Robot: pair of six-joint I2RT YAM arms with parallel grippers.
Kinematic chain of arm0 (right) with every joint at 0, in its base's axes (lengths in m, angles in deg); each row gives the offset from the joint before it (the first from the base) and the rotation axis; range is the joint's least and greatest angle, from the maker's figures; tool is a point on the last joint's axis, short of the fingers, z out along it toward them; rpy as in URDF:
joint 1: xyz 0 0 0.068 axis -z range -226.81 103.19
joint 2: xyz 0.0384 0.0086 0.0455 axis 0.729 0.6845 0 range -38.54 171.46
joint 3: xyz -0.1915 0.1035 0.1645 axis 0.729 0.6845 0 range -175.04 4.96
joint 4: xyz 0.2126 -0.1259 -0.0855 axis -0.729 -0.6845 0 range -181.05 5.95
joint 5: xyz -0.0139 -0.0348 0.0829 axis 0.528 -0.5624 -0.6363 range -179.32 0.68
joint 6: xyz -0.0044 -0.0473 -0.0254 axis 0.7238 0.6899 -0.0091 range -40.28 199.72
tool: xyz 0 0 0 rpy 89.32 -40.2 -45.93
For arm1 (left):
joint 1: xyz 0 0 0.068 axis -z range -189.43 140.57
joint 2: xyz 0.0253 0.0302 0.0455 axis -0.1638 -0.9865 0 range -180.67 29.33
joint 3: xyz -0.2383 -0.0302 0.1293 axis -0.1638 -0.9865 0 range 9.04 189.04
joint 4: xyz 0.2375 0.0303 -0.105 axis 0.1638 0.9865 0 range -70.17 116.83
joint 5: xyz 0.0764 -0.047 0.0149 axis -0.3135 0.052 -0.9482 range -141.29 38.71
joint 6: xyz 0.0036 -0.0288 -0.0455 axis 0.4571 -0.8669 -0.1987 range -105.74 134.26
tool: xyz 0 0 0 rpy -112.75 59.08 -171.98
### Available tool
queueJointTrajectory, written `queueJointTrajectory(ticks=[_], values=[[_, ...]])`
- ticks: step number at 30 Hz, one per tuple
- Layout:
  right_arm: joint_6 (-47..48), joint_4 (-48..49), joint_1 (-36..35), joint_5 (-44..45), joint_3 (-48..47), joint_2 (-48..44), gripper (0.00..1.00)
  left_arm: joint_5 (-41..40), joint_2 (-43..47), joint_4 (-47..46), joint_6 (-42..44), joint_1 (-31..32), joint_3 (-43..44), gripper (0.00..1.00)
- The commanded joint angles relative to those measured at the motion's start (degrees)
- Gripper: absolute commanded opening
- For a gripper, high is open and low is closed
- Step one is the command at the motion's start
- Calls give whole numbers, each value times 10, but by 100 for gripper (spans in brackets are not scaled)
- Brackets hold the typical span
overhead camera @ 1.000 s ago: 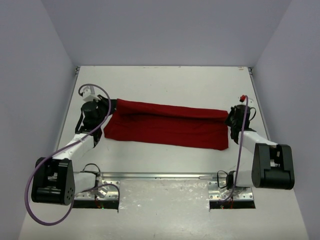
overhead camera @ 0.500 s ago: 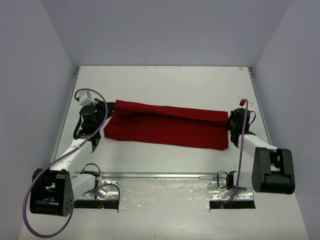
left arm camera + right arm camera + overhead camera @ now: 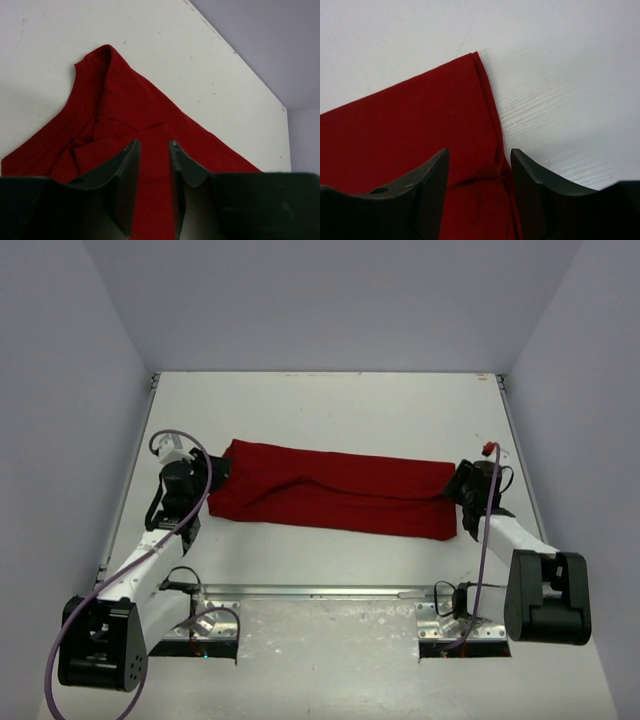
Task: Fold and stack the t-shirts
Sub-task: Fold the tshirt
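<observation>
While t-shirt (image 3: 335, 502) lies flat, long band across table (image 3: 330, 410), left gripper (image 3: 153, 145) jaws narrowly parted over left end; right gripper (image 3: 479, 152) jaws wide, straddling right-end edge; neither gripping.

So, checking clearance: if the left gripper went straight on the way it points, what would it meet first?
The shirt. The left gripper points straight at its rumpled end, which is close ahead. Whether it touches the cloth I cannot tell.

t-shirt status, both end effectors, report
left end effector barely open, right end effector open, each over a shirt end. dark red t-shirt flat in a long band. nothing blocking.
</observation>
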Motion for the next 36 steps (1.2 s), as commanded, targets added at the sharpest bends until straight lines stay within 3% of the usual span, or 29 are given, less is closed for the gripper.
queueJointTrajectory(ticks=[1,2,3,5,6,8,10,11,13,17,21,25,28,32,36], values=[[-17,-12,3,4,-5,-36,54,-30,27,62,-21,4,17,28],[-18,-20,4,2,-6,-47,54,-41,29,74,-32,4,21,34],[-20,-24,4,2,-6,-51,54,-58,31,86,-35,3,23,46],[-28,-37,4,6,-4,-62,54,-60,31,83,-38,4,25,58],[-25,-37,3,2,-1,-72,50,-44,30,78,-38,4,28,73],[-30,-17,3,1,11,-78,50,-30,10,76,-41,4,47,90],[-29,-13,3,-9,1,-53,44,-36,-28,121,-47,7,91,92],[-30,-22,3,-14,-9,-35,27,-47,-42,133,-47,11,104,93],[-28,-44,2,-36,-53,29,11,-75,-86,196,-62,25,148,93],[-30,-75,-7,-17,-80,100,1,-117,-147,259,-97,33,197,94],[-45,-145,-7,22,-106,117,1,-112,-184,291,-115,33,224,94],[-49,-195,-11,0,-136,131,3,-107,-201,279,-102,34,228,93],[-39,-161,-40,-21,-111,93,17,-80,-246,278,-73,34,260,93],[-25,-122,-107,-20,-96,37,48,-62,-326,282,-9,36,327,91],[-6,-144,-154,-3,-103,-13,51,-50,-378,297,25,48,355,86]])
